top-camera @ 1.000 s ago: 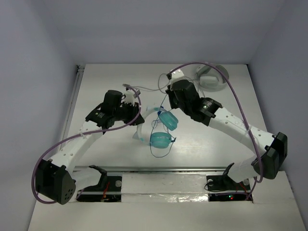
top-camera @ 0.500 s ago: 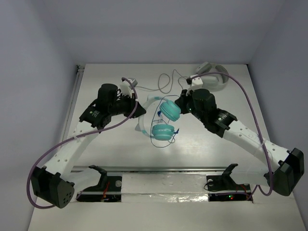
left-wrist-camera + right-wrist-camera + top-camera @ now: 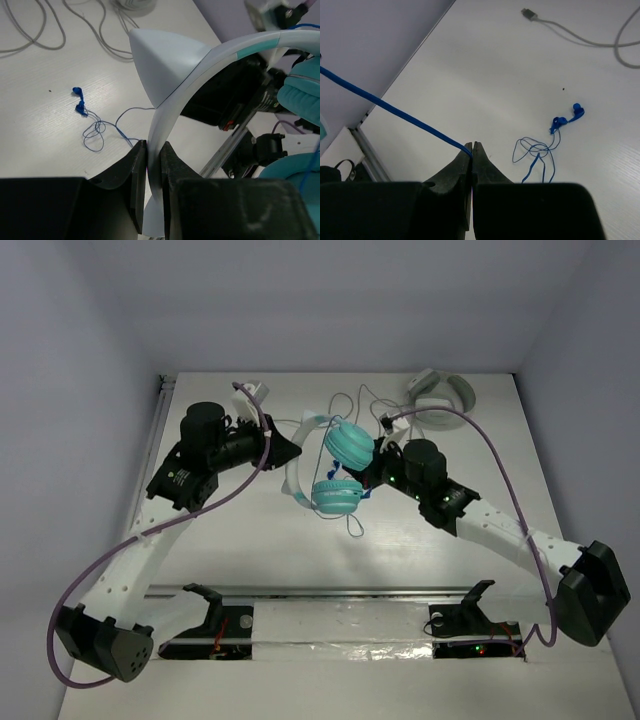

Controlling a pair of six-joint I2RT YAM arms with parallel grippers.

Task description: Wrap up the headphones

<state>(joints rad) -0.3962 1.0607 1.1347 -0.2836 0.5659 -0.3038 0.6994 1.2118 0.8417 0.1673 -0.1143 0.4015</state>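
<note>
For a good wrap I should pull the blue cable point(image 3: 395, 110) tight and lay it round the headphones point(image 3: 338, 470) in even turns, with the other side held steady. My left claw point(image 3: 154, 150) is pressed onto the white headband point(image 3: 200, 62). My right claw point(image 3: 471, 148), almost fully closed, pinches the cable. The headphones hang between my arms, above the table point(image 3: 260, 550).

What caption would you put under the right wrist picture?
Right gripper shut on the thin blue cable, stretched straight, more of it coiled on the table.
</note>
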